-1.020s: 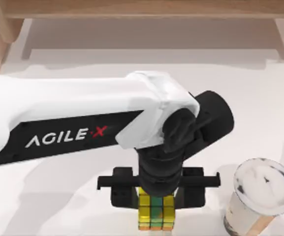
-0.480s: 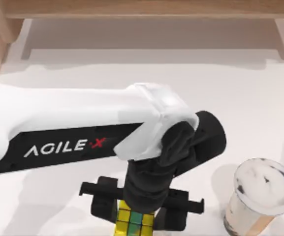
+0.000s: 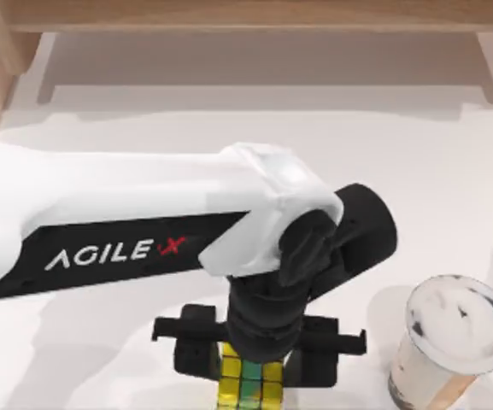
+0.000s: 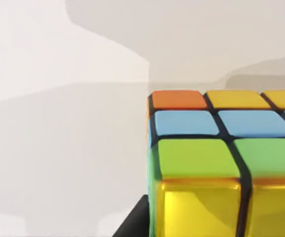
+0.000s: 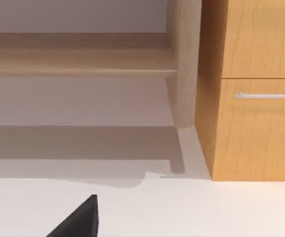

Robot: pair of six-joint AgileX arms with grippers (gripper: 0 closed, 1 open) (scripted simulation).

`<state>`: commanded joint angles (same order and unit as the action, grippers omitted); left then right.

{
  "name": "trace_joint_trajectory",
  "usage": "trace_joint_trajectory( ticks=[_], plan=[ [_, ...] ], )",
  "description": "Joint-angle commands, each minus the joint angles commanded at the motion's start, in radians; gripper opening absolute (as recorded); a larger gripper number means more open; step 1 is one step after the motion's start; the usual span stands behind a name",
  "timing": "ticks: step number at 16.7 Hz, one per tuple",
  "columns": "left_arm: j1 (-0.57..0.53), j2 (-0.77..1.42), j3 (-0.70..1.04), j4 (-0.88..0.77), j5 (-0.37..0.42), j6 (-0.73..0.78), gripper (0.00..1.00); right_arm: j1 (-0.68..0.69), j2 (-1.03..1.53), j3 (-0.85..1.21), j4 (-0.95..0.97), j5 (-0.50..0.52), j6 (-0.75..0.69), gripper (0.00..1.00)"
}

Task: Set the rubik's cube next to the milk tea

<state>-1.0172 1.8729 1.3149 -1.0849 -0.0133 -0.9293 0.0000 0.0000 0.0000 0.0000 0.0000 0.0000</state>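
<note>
At the left and centre of the top view, the left arm (image 3: 135, 222) reaches across the white table (image 3: 451, 171), and its left gripper (image 3: 250, 369) hangs at the bottom centre of the frame. The rubik's cube (image 3: 250, 384) sits between the two dark fingers (image 3: 196, 348), which press in on its sides, so the claw is clenched on the cube. In the left wrist view the cube (image 4: 226, 163) fills the lower right, close under the camera, with table surface beyond it. Whether the cube is lifted or resting on the table, I cannot tell.

I judge the step in hand to be the carry: the cube is grasped but stands well apart from the milk tea (image 3: 451, 342), which is upright at the lower right of the top view. The next move calls for travel rightward, stopping just beside the cup without nudging it, then lowering and releasing.

The right gripper (image 5: 75, 219) shows as a dark tip at the bottom of the right wrist view, facing a wooden cabinet (image 5: 251, 89); its state I cannot tell.
</note>
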Motion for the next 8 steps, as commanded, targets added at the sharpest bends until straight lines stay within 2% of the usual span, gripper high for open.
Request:
trace_joint_trajectory(
  ticks=[4,8],
  plan=[
    [0.008,0.018,0.006,0.099,0.013,-0.048,0.00,0.000,0.000,0.000,0.000,0.000,0.000,1.00],
    [0.008,0.031,-0.003,0.113,0.018,-0.056,0.00,0.000,0.000,0.000,0.000,0.000,0.000,1.00]
  ],
)
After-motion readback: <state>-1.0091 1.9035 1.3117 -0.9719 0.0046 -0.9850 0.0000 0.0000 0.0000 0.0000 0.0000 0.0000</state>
